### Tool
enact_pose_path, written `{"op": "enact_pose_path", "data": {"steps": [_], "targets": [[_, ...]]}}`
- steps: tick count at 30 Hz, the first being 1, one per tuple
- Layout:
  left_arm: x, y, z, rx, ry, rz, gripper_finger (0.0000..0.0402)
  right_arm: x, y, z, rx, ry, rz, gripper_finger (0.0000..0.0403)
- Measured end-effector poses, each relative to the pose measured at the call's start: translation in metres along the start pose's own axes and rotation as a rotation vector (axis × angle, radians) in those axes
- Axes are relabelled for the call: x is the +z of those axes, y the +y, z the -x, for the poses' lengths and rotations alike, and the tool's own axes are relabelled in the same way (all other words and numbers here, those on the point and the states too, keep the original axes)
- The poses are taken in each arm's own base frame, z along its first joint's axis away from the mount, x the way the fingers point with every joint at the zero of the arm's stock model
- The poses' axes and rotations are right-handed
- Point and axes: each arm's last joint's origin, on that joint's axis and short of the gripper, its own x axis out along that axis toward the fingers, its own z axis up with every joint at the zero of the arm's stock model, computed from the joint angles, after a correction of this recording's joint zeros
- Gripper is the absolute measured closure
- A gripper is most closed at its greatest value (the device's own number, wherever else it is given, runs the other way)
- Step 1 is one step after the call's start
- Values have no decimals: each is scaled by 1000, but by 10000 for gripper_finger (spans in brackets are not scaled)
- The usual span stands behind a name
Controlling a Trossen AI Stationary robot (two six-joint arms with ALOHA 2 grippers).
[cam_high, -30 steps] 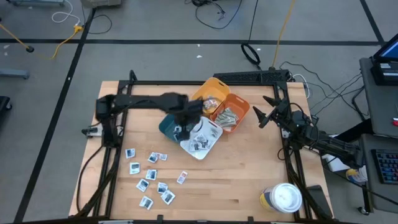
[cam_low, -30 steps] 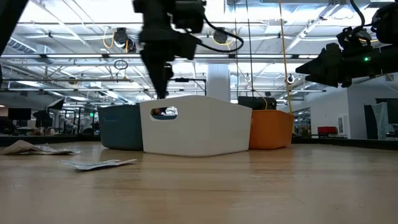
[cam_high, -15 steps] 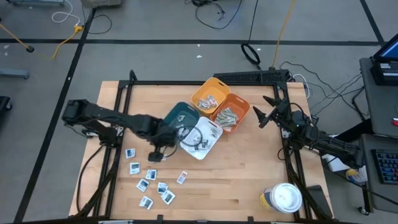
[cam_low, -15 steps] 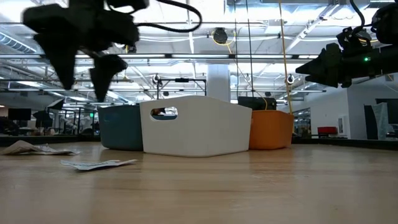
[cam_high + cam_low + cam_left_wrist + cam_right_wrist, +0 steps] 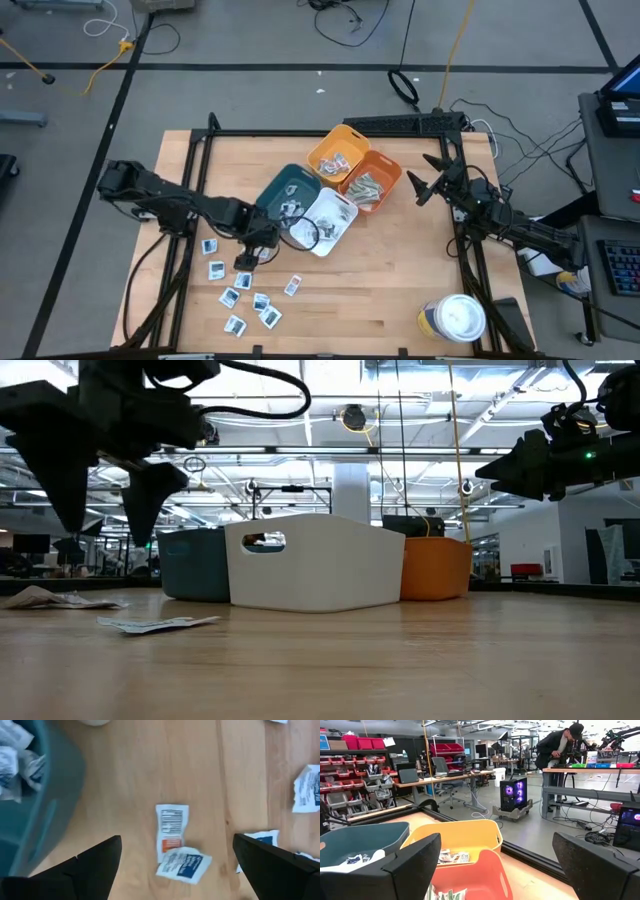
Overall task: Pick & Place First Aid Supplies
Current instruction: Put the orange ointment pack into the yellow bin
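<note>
table: light wood table (image 5: 380, 280) with a black frame round it, grey floor and loose cables beyond. Round white-lidded tub (image 5: 458, 318) sits near my right corner.
room: big workshop, shelves of red bins, desks, and a person (image 5: 559, 742) bent over a bench far back.
my left pincer: left pincer (image 5: 245, 259) hangs over the loose packets (image 5: 245, 288) on the left part of the table, fingers wide apart, nothing in them. My wrist view shows a white packet with an orange mark (image 5: 171, 831) just below, overlapping a blue-marked one (image 5: 183, 865).
bins: four in a touching cluster mid-table. Teal bin (image 5: 270, 196) has a few white packets, white bin (image 5: 338, 228) has dark-marked white squares, yellow bin (image 5: 322, 148) holds some packets, orange bin (image 5: 388, 180) has the grey-green strips (image 5: 363, 188).
my right pincer: right pincer (image 5: 428, 177) waits raised near the table's right edge, fingers apart, empty.
hard to tell: packet print is too small to read, and from table height the bin contents are hidden.
</note>
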Motion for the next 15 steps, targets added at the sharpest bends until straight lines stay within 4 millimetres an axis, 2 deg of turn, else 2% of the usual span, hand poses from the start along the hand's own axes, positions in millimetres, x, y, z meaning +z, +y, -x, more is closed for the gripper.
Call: {"op": "enact_pose_path", "data": {"steps": [9, 15], "targets": [[-5, -8, -42, 36, 12, 28, 14, 0, 0, 0, 0, 0, 0, 26], [-11, -9, -60, 42, -5, 28, 14, 0, 0, 0, 0, 0, 0, 26]]}}
